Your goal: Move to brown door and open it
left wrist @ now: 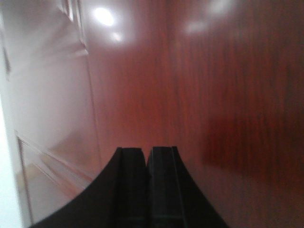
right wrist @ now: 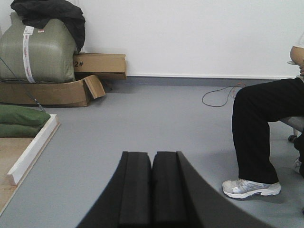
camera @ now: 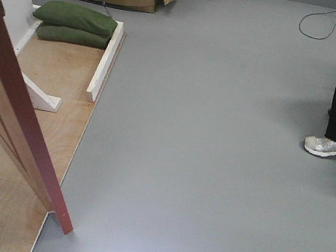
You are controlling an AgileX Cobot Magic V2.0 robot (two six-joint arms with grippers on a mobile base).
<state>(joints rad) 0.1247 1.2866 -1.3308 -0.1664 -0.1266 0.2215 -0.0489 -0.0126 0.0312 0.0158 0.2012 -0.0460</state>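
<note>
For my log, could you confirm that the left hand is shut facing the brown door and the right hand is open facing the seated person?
Not quite: the right wrist view shows the right hand shut, pads together, facing the seated person. The left hand is indeed shut, facing the brown door.

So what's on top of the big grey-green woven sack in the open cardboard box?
A crumpled black cloth is draped over the grey-green woven sack, hanging down one side. Anything beneath the cloth is covered.
</note>
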